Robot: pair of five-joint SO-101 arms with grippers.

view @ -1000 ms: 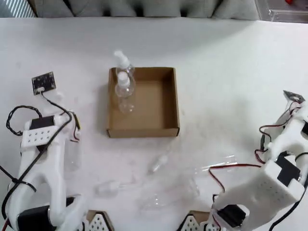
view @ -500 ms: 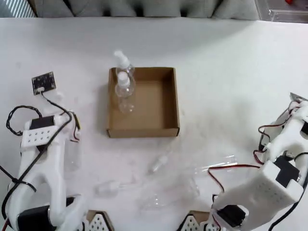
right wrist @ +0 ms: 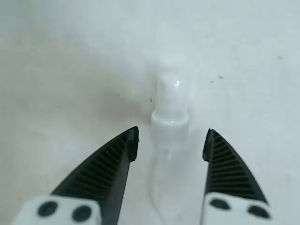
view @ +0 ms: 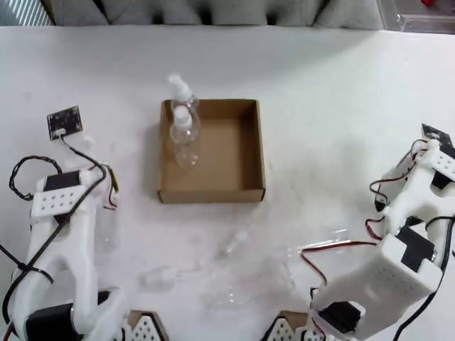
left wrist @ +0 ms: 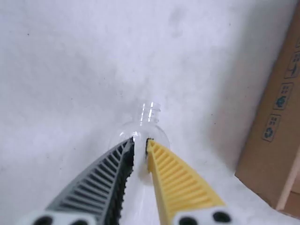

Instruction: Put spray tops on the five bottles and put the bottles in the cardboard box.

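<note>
In the left wrist view my left gripper [left wrist: 139, 143] is shut on a clear bottle [left wrist: 149, 123] with a bare neck and no top, held just below the shoulder. That bottle shows faintly beside the left arm [view: 67, 234] in the high view. My right gripper [right wrist: 171, 138] is open low over the table, with a white spray top [right wrist: 170, 110] lying between its fingers, untouched. The cardboard box [view: 245, 153] sits mid-table. Two topped bottles [view: 184, 126] stand at its left side.
Loose clear bottles [view: 245, 284] and spray tops [view: 233, 241] lie on the table in front of the box, between the two arm bases. The small black circuit board [view: 64, 122] at the far left is the left arm's wrist camera. The box's corner [left wrist: 276, 126] is close beside the held bottle.
The right arm's wrist has shifted a little at the table's right edge, out and then back. The left arm and its bottle have kept still.
</note>
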